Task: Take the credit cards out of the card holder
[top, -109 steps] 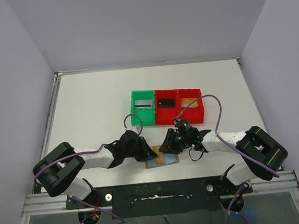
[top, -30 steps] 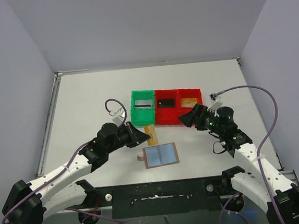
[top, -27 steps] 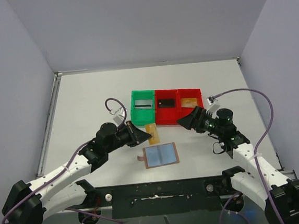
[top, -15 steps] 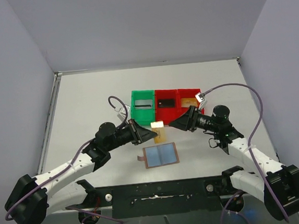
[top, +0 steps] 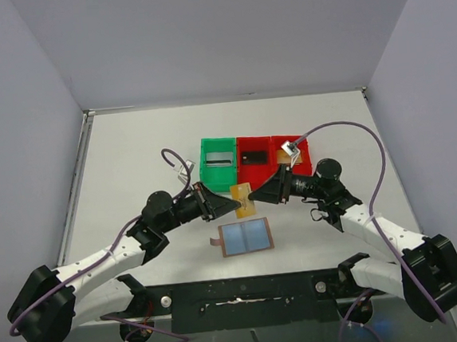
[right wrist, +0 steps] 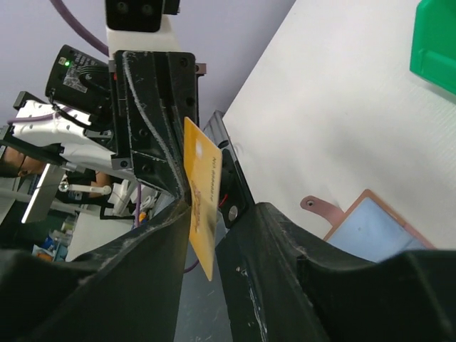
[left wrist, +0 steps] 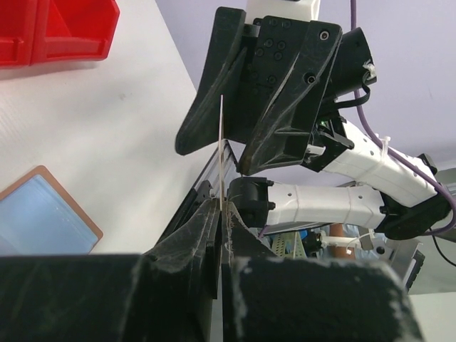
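White desk (top: 132,163), enclosed by plain lilac-grey walls on three sides.

Left jaws: closed on the gold card (top: 244,198), pinching its near-left end and holding it off the desk, on edge. In the left wrist view the card (left wrist: 221,142) shows only as a thin line rising from the pinch.

Right jaws: open, one finger on either side of the card's free end (right wrist: 201,199). No contact can be confirmed.

Card holder (top: 246,237): lying flat and open on the desk, blue lining up, just near of the raised card and apart from both arms. Whether any card remains in it cannot be told.

Far of the card: green bin (top: 210,176) and red bin (top: 255,178), side by side, the green one holding a silvery card (top: 220,159) and the red one a dark card (top: 252,158).

Assessment: a hand-over is in hand. To do it well, the right jaws should close squarely on the card's flat faces, with good overlap. The left jaws should release only once that grip is firm. A thin card will twist or slip if tugged early.
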Available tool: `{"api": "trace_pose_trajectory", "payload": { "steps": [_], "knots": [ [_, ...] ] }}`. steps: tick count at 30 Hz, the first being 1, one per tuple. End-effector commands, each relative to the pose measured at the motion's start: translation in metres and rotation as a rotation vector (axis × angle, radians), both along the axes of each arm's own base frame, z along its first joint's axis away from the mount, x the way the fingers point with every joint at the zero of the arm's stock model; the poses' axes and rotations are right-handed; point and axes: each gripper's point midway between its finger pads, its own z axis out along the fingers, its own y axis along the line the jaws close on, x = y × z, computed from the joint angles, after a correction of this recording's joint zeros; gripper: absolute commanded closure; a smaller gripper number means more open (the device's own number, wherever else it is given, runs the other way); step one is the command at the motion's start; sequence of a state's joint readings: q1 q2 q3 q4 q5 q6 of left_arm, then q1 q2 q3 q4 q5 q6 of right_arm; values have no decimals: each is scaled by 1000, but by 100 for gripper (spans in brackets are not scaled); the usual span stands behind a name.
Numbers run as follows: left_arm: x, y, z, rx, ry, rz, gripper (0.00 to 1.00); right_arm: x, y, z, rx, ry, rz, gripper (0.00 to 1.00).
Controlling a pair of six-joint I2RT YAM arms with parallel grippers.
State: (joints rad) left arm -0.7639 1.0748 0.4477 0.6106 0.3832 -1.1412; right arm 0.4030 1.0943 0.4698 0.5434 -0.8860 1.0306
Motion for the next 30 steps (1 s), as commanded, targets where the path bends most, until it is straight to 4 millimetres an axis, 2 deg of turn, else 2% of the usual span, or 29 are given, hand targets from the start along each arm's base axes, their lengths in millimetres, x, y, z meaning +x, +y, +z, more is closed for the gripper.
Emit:
{"api": "trace_pose_trajectory", "payload": {
  "steps": [1,4,7,13,18,21,24,27,30],
  "knots": [
    [-3,1,23,-71,-65,-15,100,-5,6,38,75,-118,68,61],
    [-3,1,24,-78,-64,-19,100,-11,7,43,101,-123,109,67],
    [-3,0,25,-86,-62,-21,100,-15,8,40,106,-117,135,69],
    [-4,-2,28,-122,-54,-32,100,-20,10,43,160,-109,165,82],
    [-2,-1,28,-114,-57,-26,100,-19,8,39,160,-107,157,98],
    [0,-2,25,-80,-50,-26,99,-15,3,39,149,-119,141,100],
    [2,-1,18,-37,-32,-12,75,0,-7,35,87,-124,63,100],
    [6,3,7,20,-9,18,48,23,-23,25,-53,-144,-73,100],
    [10,9,-4,81,19,56,34,41,-43,19,-212,-228,-215,100]
  ]
}}
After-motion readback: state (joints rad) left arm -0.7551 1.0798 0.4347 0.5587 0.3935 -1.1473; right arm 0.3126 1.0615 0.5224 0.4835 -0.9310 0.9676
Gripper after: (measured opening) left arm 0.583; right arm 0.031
